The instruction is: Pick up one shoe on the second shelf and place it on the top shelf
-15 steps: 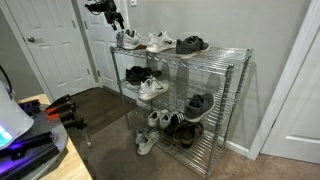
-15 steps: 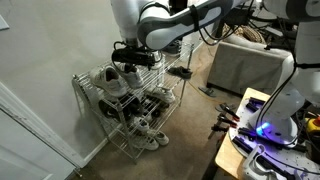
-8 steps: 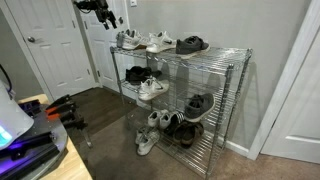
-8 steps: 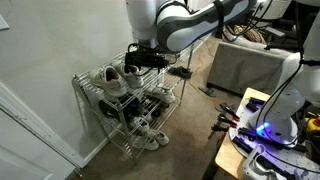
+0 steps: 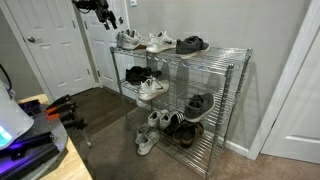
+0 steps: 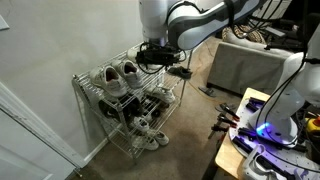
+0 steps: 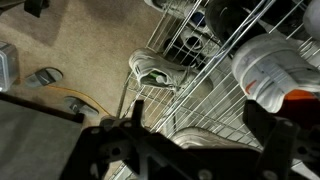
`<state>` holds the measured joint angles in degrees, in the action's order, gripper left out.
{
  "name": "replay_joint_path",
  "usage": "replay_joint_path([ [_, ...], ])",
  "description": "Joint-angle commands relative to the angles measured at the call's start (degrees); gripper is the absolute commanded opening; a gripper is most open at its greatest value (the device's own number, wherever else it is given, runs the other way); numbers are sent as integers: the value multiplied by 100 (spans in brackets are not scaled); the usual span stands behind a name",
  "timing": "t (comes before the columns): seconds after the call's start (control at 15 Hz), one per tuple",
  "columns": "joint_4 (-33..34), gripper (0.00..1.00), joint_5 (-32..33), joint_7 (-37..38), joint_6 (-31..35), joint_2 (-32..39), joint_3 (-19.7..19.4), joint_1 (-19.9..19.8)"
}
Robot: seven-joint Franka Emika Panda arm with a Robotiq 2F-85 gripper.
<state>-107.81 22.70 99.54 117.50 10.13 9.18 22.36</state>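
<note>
The light grey sneaker (image 5: pixel 128 40) lies at the end of the top shelf (image 5: pixel 215 55) beside another white sneaker (image 5: pixel 160 41) and a black shoe (image 5: pixel 191 43). It also shows in an exterior view (image 6: pixel 112 79). The second shelf (image 5: pixel 195 90) holds a white sneaker (image 5: pixel 151 88) and a black shoe (image 5: pixel 135 73). My gripper (image 5: pixel 101 9) is open and empty, raised above and off the end of the rack; it also shows in an exterior view (image 6: pixel 152 55). In the wrist view the open fingers (image 7: pixel 197 128) frame wire shelving and a white shoe (image 7: pixel 270 70).
Lower tiers hold several more shoes (image 5: pixel 198 104) (image 5: pixel 150 130). A white door (image 5: pixel 55 45) stands behind my gripper. A table edge with cables and clamps (image 5: pixel 55 110) is in front. A grey couch (image 6: pixel 245 65) lies beyond the rack.
My gripper has moved a little sideways, still off the end of the rack, empty. The shoes have not moved.
</note>
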Motion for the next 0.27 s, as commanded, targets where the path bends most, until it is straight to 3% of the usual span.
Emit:
replay_joint_path([
  [0.0,24,100,17,11,-29,8,113,-96],
  [0.2,21,100,16,11,-29,8,127,-93],
])
